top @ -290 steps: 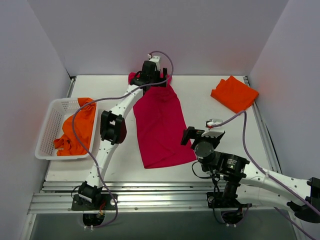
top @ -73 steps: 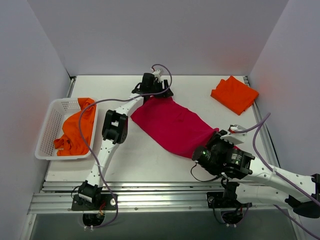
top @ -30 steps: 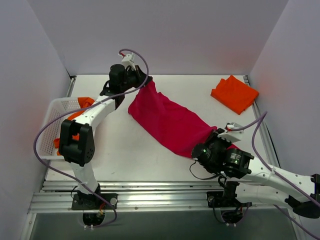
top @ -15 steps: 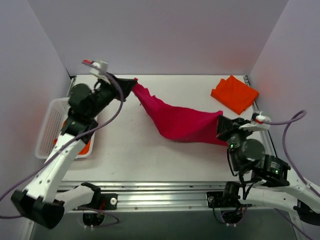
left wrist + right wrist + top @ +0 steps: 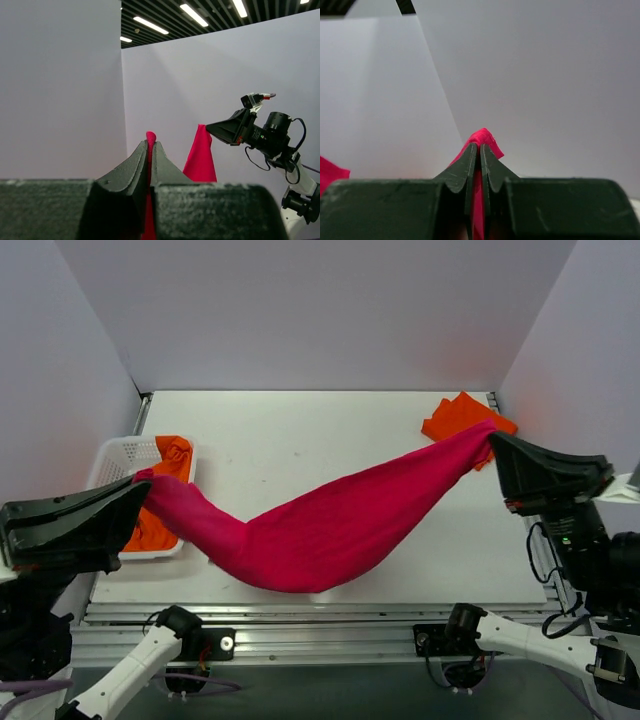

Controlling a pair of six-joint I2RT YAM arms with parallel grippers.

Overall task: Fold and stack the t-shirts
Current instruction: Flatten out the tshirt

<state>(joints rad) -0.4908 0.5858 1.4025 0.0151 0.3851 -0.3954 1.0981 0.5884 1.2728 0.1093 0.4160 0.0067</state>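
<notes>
Whereas it lay flat earlier | crimson t-shirt [image 5: 310,540] hangs stretched between jaws

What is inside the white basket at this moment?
A crumpled orange t-shirt lies in the basket. The left gripper and the crimson t-shirt it grips hide the basket's near left part; anything there cannot be seen.

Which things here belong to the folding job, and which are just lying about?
Job:
- crimson t-shirt, held between left gripper and right gripper
- folded orange t-shirt
- crumpled orange t-shirt

Lying about:
- white mesh basket holding the crumpled one
</notes>
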